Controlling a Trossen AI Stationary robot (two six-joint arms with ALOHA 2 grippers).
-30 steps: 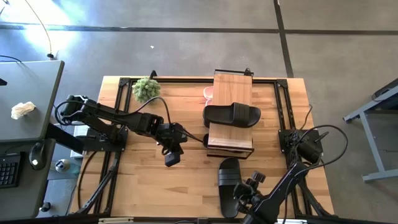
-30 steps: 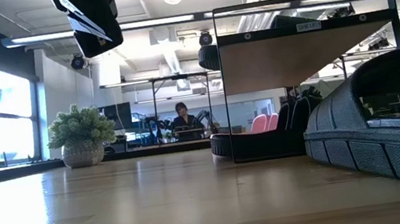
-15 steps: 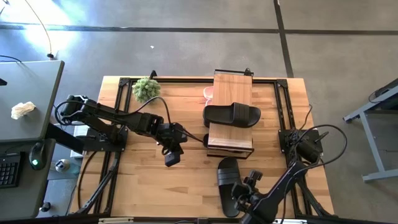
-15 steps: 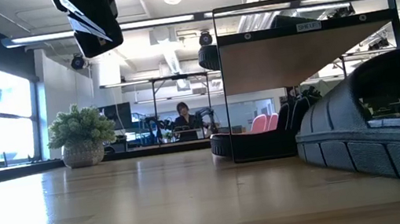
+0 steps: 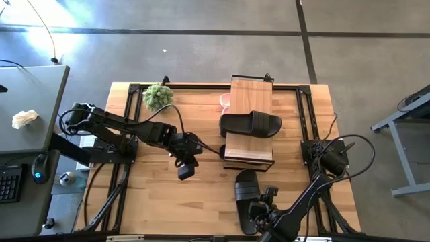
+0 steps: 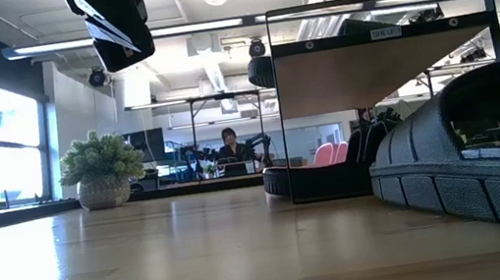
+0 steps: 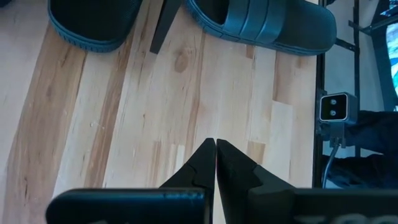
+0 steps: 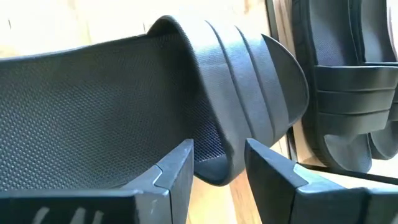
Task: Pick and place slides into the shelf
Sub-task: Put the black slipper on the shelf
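- Since the earlier frames the right arm has shifted only slightly sideways, and its right gripper (image 5: 259, 214) now sits over the heel end of the loose black slide (image 5: 246, 199); in the low view that slide's sole has crept a little leftward, so the arm seems to have nudged it while reaching.
- The table itself, the shelf (image 5: 250, 122) standing by its far-right part, and the left arm have not moved.
- The loose black slide lies flat on the table near the near edge, just in front of the shelf's near end, strap toward the shelf.
- A second black slide (image 5: 250, 124) lies across the shelf's plank top; a pink slide (image 5: 225, 101) peeks out at the shelf's left side near the far edge, and more dark slides (image 6: 320, 177) sit under the plank in the low view.
- The right gripper's fingers (image 8: 177, 171) stand apart, one on each side of the slide's raised strap (image 8: 249, 118); I judge the grasp is lined up but not yet closed.
- The left gripper (image 7: 215, 148) hangs above the bare middle of the table, fingers pressed together on nothing, waiting.
- For the task, this means the next slide is about to be taken; closing, lifting and carrying to the shelf are yet to be done.
- A small potted plant (image 5: 158, 96) stands by the far-left corner, out of the way.
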